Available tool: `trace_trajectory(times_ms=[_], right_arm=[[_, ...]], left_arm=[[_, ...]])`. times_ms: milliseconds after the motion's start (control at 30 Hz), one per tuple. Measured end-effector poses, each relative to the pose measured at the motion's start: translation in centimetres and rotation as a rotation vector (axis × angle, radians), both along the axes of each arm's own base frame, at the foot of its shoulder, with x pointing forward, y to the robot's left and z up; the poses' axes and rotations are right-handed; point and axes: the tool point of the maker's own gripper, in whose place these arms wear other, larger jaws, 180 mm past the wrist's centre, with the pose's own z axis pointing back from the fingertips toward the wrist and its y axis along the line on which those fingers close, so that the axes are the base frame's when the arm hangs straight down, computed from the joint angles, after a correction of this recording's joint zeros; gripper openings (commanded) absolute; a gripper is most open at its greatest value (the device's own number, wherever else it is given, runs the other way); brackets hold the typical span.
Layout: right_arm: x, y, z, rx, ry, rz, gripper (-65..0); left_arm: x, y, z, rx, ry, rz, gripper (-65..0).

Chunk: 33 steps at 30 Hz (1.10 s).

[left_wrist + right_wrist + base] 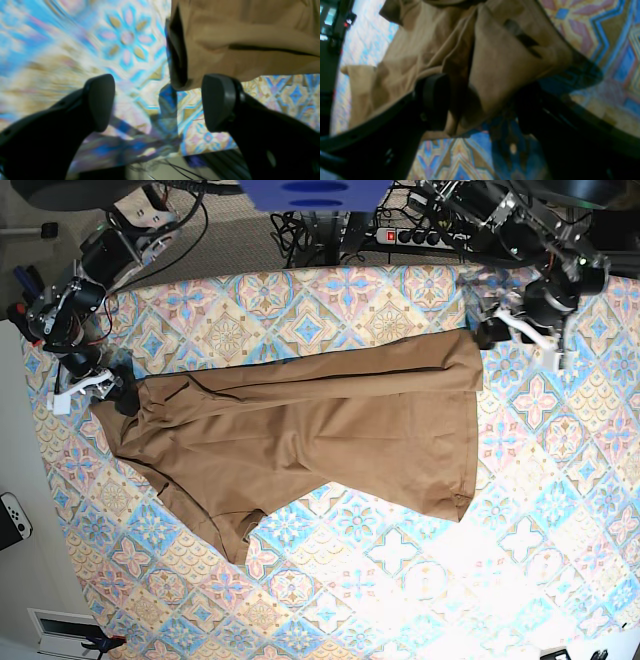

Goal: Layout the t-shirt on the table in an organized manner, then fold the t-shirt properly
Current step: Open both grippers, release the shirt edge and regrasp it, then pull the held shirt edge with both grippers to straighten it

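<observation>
You have the t-shirt (310, 435) as soft, matt tan-brown cloth, creased into long folds, with a thicker stitched hem at its 3 o'clock edge. The table (400, 580) wears a smooth printed cover in pastel tile pattern, throwing a pale sheen toward 5 o'clock. Your left gripper (158, 102) has matt dark grey plastic-looking fingers (100, 100) with smooth rounded pads; the right gripper (482, 100) looks the same, black and dull.

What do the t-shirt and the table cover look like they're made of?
The t-shirt looks like soft matte woven or knit fabric: it drapes in folds and creases. The table cover looks like a smooth printed sheet, possibly vinyl or cloth; a bright glare patch suggests slight sheen.
</observation>
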Motion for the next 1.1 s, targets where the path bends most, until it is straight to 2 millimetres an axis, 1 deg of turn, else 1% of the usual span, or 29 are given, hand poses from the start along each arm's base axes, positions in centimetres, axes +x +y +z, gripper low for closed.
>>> trace_trajectory(times_ms=[100,167,300,500,533,600,667,700,800,833,867,900,1067,1100], right_arm=[[0.6,0.7,-0.1,-0.032,0.017,0.053,-23.7],[0.8,0.8,-0.1,-0.033,0.016,0.052,-23.7],[0.7,0.8,-0.1,-0.032,0.012,0.049,-23.7],[0.8,0.8,-0.1,-0.032,0.010,0.046,-23.7],[0.8,0.8,-0.1,-0.032,0.010,0.047,-23.7],[0.8,0.8,-0.1,-0.032,0.010,0.047,-24.0],[0.8,0.8,-0.1,-0.032,0.009,0.046,-28.1],[0.7,0.7,-0.1,-0.032,0.014,0.042,-32.6],[0.3,0.9,-0.7,-0.036,0.045,0.054,-51.6],[0.1,0.8,-0.8,-0.039,0.052,0.058,-57.4],[0.0,0.7,-0.9,-0.038,0.060,0.062,-63.2],[-0.2,0.6,-0.9,-0.044,0.068,0.065,-65.0],[-0.3,0.5,-1.0,-0.045,0.076,0.070,-65.0],[-0.4,0.6,-1.0,-0.042,0.081,0.074,-65.0]], left_arm=[[0.4,-1.3,-1.5,-0.072,0.019,-0.005,-17.5],[1.2,-2.7,-2.6,-0.118,0.028,-0.044,-18.7],[2.9,-5.0,-2.7,-0.158,-0.031,-0.088,-19.2],[4.5,-6.4,-3.2,-0.220,-0.089,-0.105,-19.3],[4.9,-6.5,-3.1,-0.219,-0.098,-0.114,-19.8],[5.5,-7.3,-3.1,-0.222,-0.107,-0.136,-23.3],[5.6,-7.5,-3.4,-0.203,-0.104,-0.147,-31.7],[5.6,-7.3,-3.6,-0.183,-0.095,-0.149,-38.1],[5.7,-6.9,-4.1,-0.136,-0.059,-0.157,-61.2],[5.7,-6.7,-4.3,-0.118,-0.042,-0.157,-65.0],[5.7,-6.6,-4.4,-0.107,-0.034,-0.161,-65.0],[5.7,-6.6,-4.5,-0.104,-0.031,-0.161,-65.0],[5.6,-6.7,-4.6,-0.096,-0.027,-0.159,-65.0],[5.3,-6.6,-4.8,-0.091,-0.019,-0.157,-65.0]])
